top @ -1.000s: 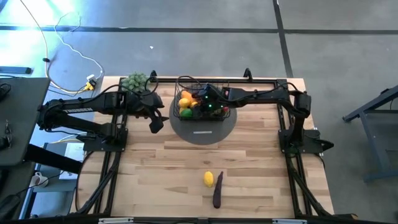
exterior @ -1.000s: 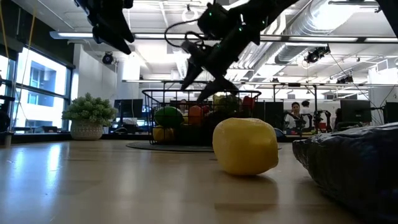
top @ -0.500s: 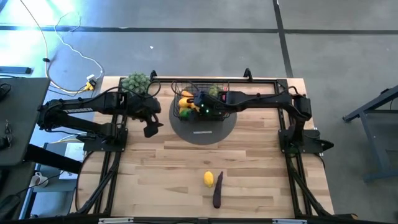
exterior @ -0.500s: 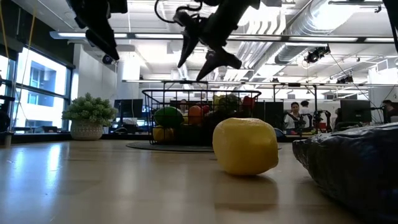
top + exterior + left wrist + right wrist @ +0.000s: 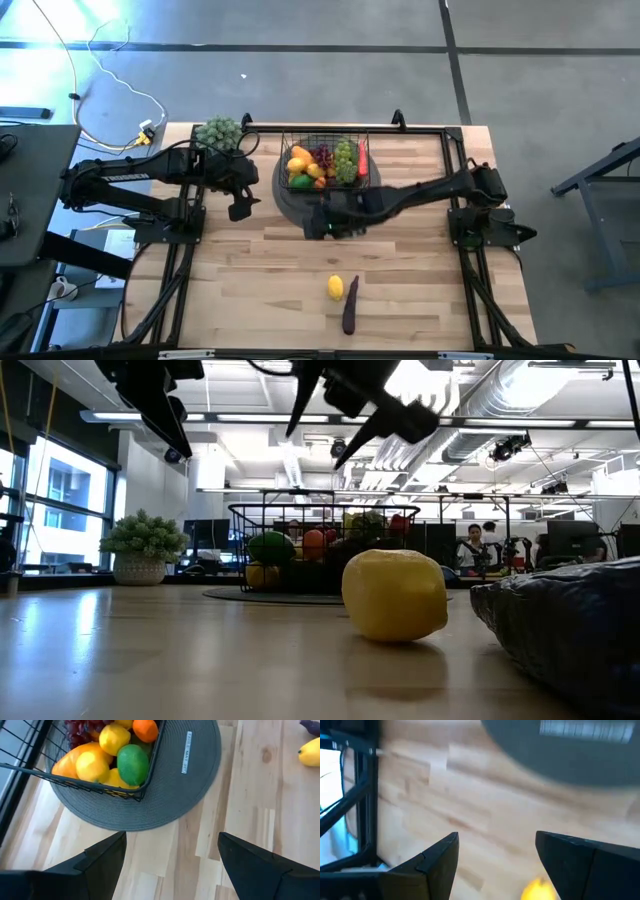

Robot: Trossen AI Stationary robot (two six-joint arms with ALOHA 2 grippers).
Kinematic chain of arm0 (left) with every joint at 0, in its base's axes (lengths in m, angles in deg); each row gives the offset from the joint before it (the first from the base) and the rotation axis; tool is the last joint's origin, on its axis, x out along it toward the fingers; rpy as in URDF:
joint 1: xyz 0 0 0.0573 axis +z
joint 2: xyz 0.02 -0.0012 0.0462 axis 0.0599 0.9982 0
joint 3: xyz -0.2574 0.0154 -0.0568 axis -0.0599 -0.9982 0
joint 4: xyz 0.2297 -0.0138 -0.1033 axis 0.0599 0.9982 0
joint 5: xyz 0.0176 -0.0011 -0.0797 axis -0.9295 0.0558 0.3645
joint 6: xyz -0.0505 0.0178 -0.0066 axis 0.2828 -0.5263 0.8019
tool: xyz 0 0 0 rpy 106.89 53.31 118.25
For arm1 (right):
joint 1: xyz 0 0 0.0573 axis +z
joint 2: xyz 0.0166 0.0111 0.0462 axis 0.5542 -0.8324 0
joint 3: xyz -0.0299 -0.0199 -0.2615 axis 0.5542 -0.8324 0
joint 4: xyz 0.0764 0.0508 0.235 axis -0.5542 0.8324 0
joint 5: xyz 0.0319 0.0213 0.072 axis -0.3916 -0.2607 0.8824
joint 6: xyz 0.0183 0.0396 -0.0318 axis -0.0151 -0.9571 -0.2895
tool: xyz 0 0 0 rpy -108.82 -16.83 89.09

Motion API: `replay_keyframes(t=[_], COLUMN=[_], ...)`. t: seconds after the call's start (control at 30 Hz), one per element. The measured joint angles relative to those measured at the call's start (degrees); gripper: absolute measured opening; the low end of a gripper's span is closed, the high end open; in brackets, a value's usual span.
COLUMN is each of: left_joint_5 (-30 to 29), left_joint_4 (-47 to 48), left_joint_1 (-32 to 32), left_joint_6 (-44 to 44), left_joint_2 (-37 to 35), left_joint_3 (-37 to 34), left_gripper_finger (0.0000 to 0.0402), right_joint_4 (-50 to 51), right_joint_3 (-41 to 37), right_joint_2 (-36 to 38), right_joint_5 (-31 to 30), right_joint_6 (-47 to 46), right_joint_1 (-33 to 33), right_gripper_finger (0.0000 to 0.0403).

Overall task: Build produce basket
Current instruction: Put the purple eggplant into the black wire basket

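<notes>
The black wire basket point(image 5: 322, 165) sits on a round dark grey mat point(image 5: 300, 205) at the far middle of the worktop point(image 5: 250, 270), already holding lemons, mangoes, grapes and a red pepper. Two pieces remain outside it, well apart from it near the front edge: a yellow lemon point(image 5: 336, 288) and, just beside it, a purple eggplant point(image 5: 349, 310). The right gripper point(image 5: 322, 226) hangs above the mat's front edge with its fingers apart and nothing between them, seemingly on course for those two pieces. The left gripper point(image 5: 240, 208) waits off the mat's left side, fingers likewise spread and empty. The risk lies in the pair sitting so close together: a finger coming down on the lemon could nudge the eggplant aside, or the rounded lemon could roll off toward the front edge if pinched off-centre.
</notes>
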Motion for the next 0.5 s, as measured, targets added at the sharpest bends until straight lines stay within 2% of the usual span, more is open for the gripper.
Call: replay_keyframes(t=[0.3,0.5], left_joint_5=[-1.2,-1.2], left_joint_4=[0.0,-0.6], left_joint_1=[0.0,0.0], left_joint_6=[-0.1,-0.1], left_joint_2=[0.0,0.0], left_joint_3=[0.0,0.0], left_gripper_finger=[0.0305,0.0305], right_joint_4=[1.1,3.3], right_joint_3=[-0.1,-0.1], right_joint_2=[0.0,0.0], right_joint_5=[0.9,0.9], right_joint_6=[-19.5,-28.1], right_joint_1=[10.7,16.2], right_gripper_finger=[0.0245,0.0245])
